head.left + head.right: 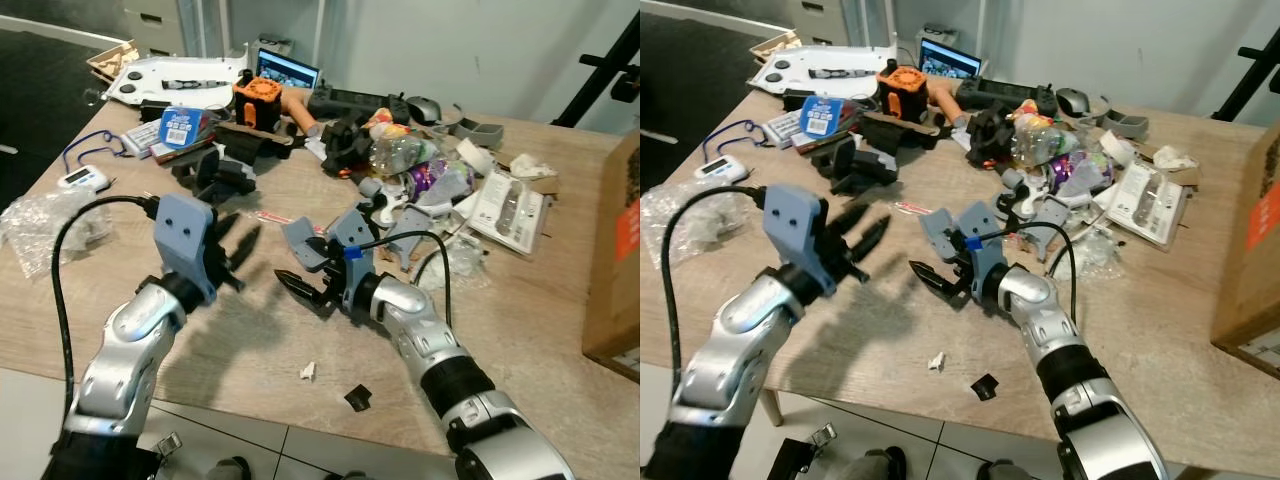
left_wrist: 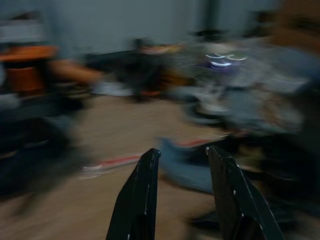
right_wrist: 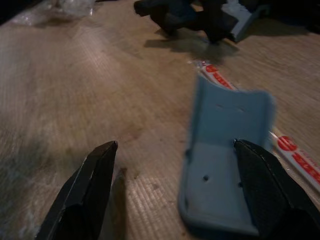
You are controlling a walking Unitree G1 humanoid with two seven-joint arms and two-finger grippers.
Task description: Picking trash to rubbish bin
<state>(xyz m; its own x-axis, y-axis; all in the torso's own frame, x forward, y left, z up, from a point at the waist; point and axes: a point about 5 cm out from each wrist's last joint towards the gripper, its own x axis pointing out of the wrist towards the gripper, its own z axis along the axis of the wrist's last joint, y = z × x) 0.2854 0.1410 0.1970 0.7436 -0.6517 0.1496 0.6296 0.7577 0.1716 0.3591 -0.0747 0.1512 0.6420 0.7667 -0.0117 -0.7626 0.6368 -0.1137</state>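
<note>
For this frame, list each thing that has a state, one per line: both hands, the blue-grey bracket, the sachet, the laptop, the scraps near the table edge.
Left hand: open, raised above the table, holding nothing.
Right hand: open, low over the table, one finger against the blue-grey bracket.
Blue-grey bracket: lying on the table, not gripped.
Red-and-white sachet: flat, partly under the bracket.
Laptop: open, screen lit.
White scrap: loose near the edge.
Black scrap: loose near the edge.

A light wooden table [image 1: 530,330] carries a heap of mixed clutter [image 1: 410,150] along its far side, a clear plastic bag [image 1: 40,225] at its left edge, and 2 small scraps, 1 white paper scrap [image 1: 308,371] and 1 black scrap [image 1: 358,398], near its front edge.
</note>
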